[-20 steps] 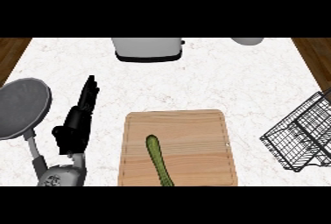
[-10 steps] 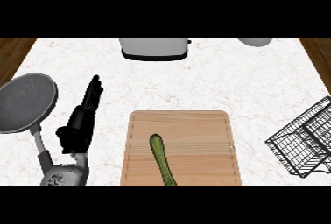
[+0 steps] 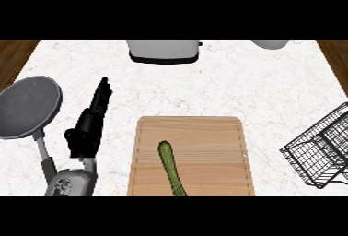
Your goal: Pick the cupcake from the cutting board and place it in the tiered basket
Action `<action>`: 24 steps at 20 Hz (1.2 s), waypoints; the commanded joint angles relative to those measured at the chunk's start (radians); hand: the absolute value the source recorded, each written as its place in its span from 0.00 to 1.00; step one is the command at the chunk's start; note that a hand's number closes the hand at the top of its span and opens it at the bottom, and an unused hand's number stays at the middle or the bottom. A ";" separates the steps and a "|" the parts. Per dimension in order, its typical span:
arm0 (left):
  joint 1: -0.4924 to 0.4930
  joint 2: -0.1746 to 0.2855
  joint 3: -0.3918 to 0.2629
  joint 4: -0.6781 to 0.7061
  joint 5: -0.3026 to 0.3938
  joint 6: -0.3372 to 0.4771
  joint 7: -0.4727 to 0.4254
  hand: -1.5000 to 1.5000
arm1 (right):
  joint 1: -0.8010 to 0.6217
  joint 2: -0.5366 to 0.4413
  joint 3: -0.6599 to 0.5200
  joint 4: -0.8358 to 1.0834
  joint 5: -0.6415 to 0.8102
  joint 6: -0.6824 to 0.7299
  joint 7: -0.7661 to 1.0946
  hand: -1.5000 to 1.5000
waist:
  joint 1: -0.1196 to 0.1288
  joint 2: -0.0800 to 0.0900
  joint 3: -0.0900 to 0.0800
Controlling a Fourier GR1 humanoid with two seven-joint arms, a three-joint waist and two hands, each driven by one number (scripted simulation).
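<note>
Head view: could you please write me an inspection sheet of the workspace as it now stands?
Surface: white marbled counter; wooden cutting board at the near edge.
Job's things: no cupcake seen; a long green vegetable lies on the board; wire basket at the right, apart from the board.
Clutter: grey pan at the left; toaster and white vessel at the far edge.
Hands: left hand open, between pan and board, holding nothing; right hand not in view.
Cables: nothing seen.
Surroundings: dark wood beyond the far corners.
</note>
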 commanded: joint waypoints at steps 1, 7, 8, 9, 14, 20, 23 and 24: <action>-0.007 -0.006 -0.015 0.008 -0.010 -0.003 0.005 0.50 | -0.096 0.075 0.074 0.083 -0.126 0.032 0.140 0.00 | 0.017 0.003 -0.001; 0.025 0.004 -0.002 -0.002 -0.010 0.011 -0.020 0.50 | -0.205 0.110 0.094 0.218 -0.192 0.123 0.081 0.00 | -0.008 -0.003 0.000; 0.012 -0.025 -0.028 0.010 -0.024 0.042 -0.019 0.50 | -0.244 0.105 0.092 0.220 -0.233 0.150 0.115 0.00 | -0.010 -0.003 0.000; 0.012 0.007 0.013 -0.015 0.003 0.011 0.002 0.50 | -0.232 0.104 0.053 0.261 -0.259 0.172 0.098 0.00 | -0.013 -0.005 0.000; 0.041 0.008 0.003 0.018 -0.004 0.010 -0.054 0.50 | -0.342 0.088 -0.095 0.421 -0.404 0.148 0.189 0.00 | -0.017 -0.005 -0.001; -0.005 0.011 0.023 0.027 0.020 -0.007 -0.011 0.50 | -0.345 -0.010 -0.206 0.785 -0.414 0.230 0.125 0.00 | -0.018 -0.001 0.001; 0.016 -0.009 -0.010 0.005 -0.019 0.028 -0.009 0.50 | -0.322 -0.072 -0.277 0.957 -0.447 0.325 0.066 0.00 | -0.022 -0.002 0.003; -0.006 -0.018 -0.020 -0.020 -0.024 0.034 0.023 0.50 | -0.315 -0.052 -0.275 1.016 -0.438 0.340 0.007 0.00 | -0.016 -0.001 0.005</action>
